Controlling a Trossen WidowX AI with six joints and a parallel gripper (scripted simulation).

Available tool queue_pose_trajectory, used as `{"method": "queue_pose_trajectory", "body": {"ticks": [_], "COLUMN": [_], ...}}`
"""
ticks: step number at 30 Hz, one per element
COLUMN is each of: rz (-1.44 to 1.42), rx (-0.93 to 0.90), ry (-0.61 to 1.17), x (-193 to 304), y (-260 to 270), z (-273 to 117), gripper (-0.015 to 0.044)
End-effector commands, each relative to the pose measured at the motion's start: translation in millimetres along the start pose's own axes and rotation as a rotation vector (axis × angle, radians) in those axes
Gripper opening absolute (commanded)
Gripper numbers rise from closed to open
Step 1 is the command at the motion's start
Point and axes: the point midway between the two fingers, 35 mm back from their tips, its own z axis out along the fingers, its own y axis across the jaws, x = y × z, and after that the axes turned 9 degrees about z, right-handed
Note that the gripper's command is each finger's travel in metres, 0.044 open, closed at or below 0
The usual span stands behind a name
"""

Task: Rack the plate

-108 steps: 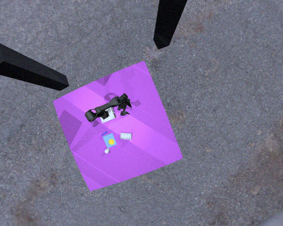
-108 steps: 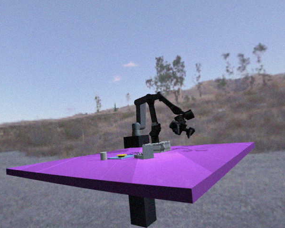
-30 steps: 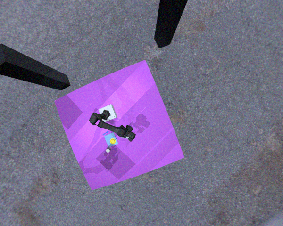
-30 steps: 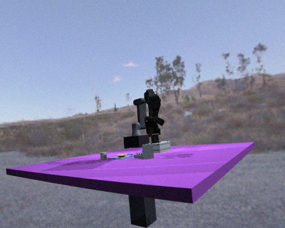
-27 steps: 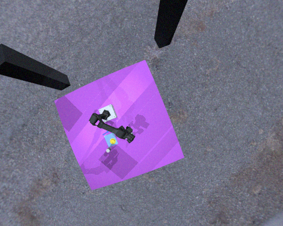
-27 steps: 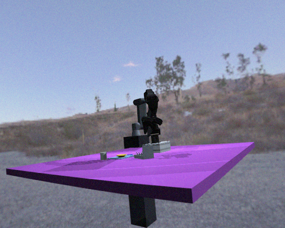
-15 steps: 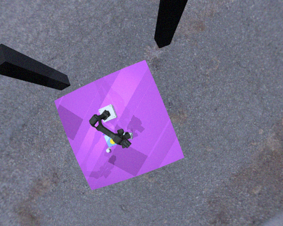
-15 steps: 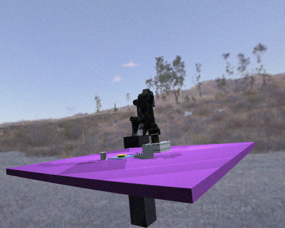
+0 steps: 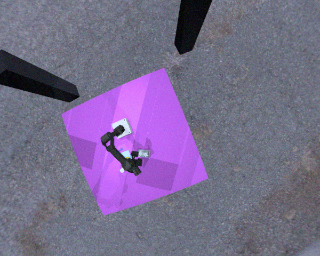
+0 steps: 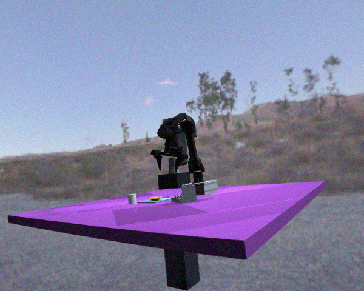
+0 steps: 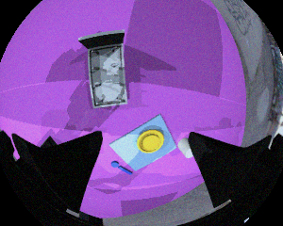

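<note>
The yellow plate (image 11: 149,141) lies flat on a light blue mat (image 11: 130,150) on the purple table (image 11: 179,38), just beside the grey dish rack (image 11: 108,77). Above it hangs the gripper (image 10: 165,162), jaws spread wide and empty. A small white cup (image 10: 131,198) stands near the mat.

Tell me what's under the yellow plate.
The yellow plate lies flat on a light blue mat on the purple table. The mat's part beneath the plate is hidden.

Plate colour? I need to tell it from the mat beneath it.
Yellow plate on a light blue mat; wrist view shows it best.
</note>
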Motion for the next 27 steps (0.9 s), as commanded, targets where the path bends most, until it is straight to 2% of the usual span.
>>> {"method": "queue_pose_trajectory", "body": {"ticks": [1,27], "rz": [0.159,0.991], "rx": [-0.033,-0.170], "ry": [0.012,0.079], "x": [12,91], "y": [-15,-81], "z": [0,-8], "gripper": [0.0400,0.0400]}}
